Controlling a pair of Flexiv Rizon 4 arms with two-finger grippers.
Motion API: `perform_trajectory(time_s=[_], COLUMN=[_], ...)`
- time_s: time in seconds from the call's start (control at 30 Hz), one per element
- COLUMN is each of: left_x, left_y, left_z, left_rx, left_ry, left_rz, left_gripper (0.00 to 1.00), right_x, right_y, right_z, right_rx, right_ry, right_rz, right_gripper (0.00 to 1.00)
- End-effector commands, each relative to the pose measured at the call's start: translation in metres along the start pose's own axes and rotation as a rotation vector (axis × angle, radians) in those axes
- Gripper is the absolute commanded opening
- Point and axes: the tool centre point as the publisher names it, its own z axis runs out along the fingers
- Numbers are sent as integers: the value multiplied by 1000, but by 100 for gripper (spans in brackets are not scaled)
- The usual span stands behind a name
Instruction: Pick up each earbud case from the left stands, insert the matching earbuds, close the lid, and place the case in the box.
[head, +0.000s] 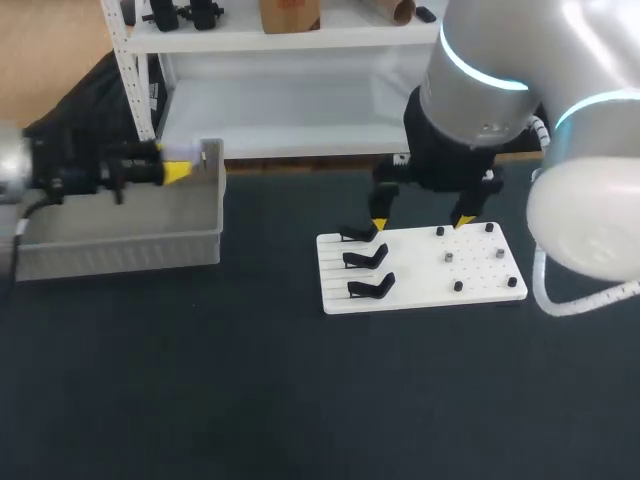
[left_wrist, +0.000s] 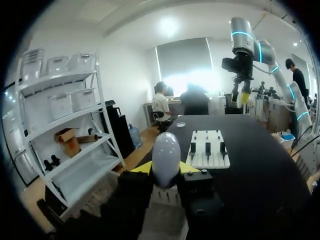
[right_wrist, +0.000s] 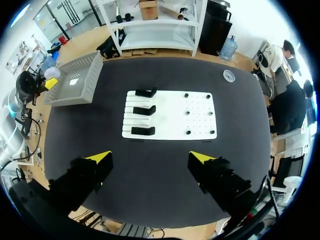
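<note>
Left gripper (left_wrist: 166, 172) is clamped on the white earbud case (left_wrist: 166, 156), which it holds over the far rim of the grey box (head: 120, 250). Right gripper (right_wrist: 151, 159) hangs with fingers spread wide, high above the white board (right_wrist: 200, 122) with three black stands (right_wrist: 145, 110). The table (head: 300, 400) is dark. Box contents cannot be told.

Dark table (head: 300, 400) bearing three items directly on its surface: a white board (head: 420, 285) near the centre; a grey box (head: 120, 250) well apart to the board's left; a small round disc (right_wrist: 229, 75) beyond the board's far right corner.
</note>
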Motion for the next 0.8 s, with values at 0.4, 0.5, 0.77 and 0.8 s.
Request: perform_trajectory(time_s=[0.4, 0.5, 0.77, 0.8], left_x=[112, 130, 136, 133], left_y=[66, 72, 72, 71], left_z=[-7, -2, 0, 0], left_rx=[-32, -30, -37, -36], left_ry=[133, 167, 149, 149], left_rz=[-173, -207, -237, -233], left_gripper=[0, 0, 92, 100], right_x=[4, 4, 4, 4], right_y=[-1, -1, -1, -1], right_z=[0, 0, 0, 0], right_rx=[0, 0, 0, 0], right_ry=[-57, -57, -57, -57], right_rz=[2, 2, 2, 2], right_gripper=[100, 100, 100, 100])
